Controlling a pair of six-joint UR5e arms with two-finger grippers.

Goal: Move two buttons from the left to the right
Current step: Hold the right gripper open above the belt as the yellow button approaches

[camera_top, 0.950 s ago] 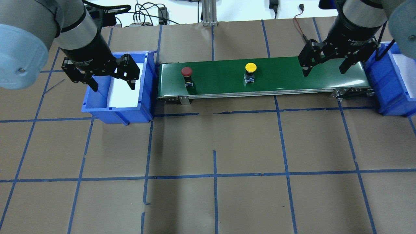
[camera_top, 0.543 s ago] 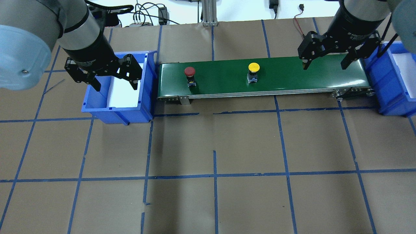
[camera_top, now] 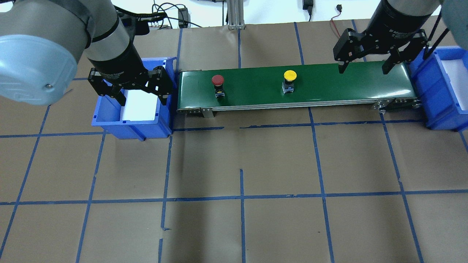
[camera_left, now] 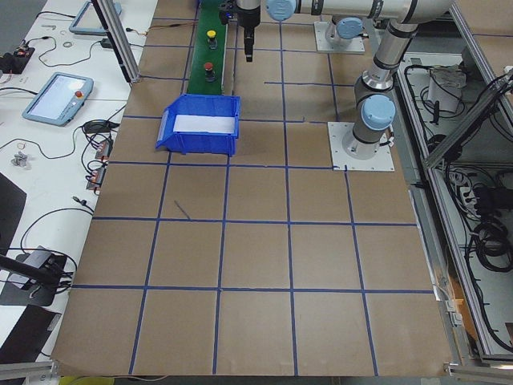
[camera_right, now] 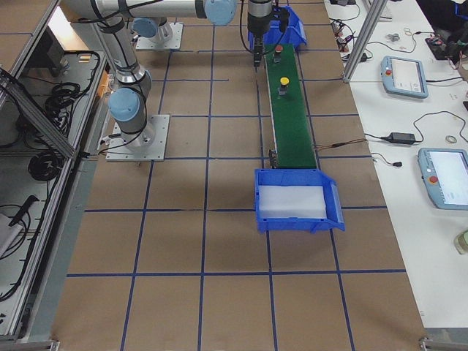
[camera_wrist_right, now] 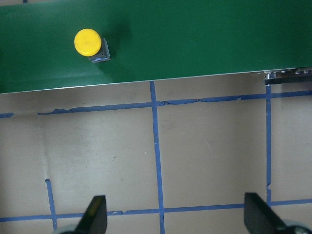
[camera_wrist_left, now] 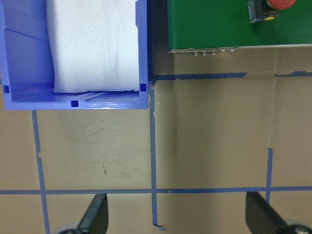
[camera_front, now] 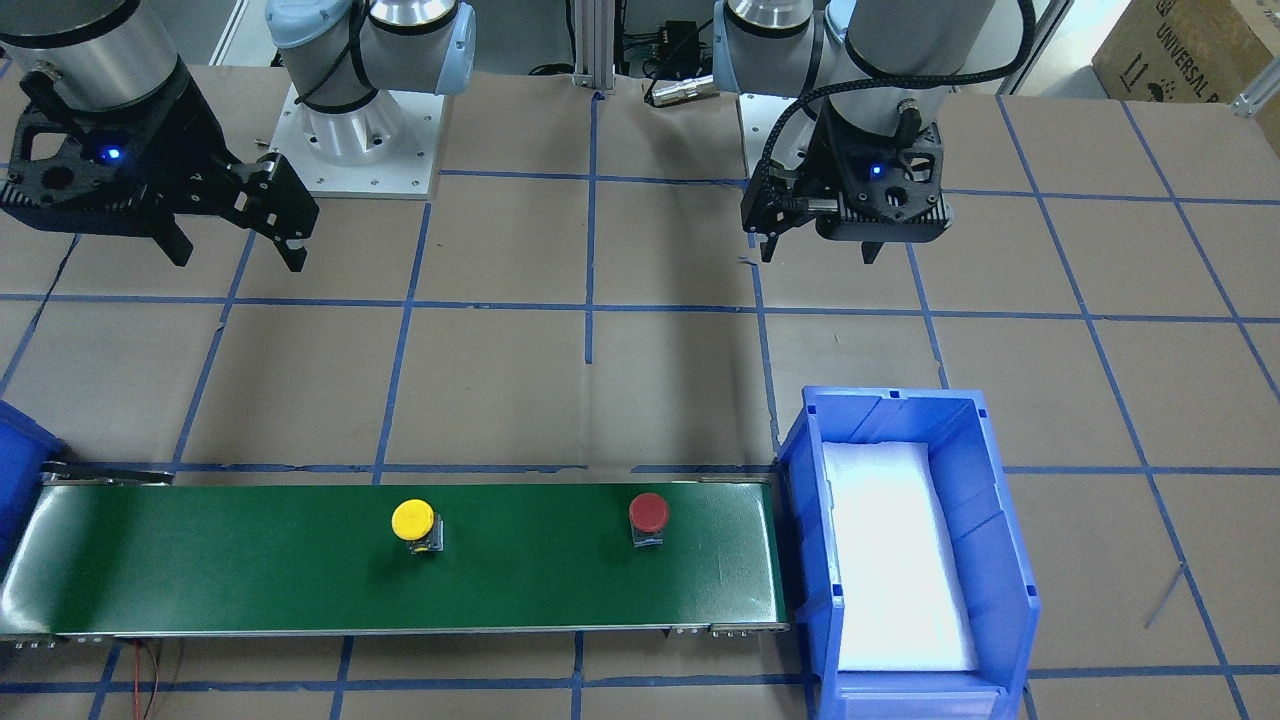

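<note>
Both buttons have drifted rightward on the belt (camera_top: 329,84): red (camera_top: 218,80) near its left end, yellow (camera_top: 290,75) mid-belt. My left pincer (camera_top: 142,101) and right pincer (camera_top: 363,71) are both apart and empty. Right probably grabs yellow next.

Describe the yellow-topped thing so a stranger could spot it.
Find the long green conveyor belt. Near its middle stands the yellow push button. Its round cap is yellow, whereas the red push button nearer the belt's end has a red one.
</note>
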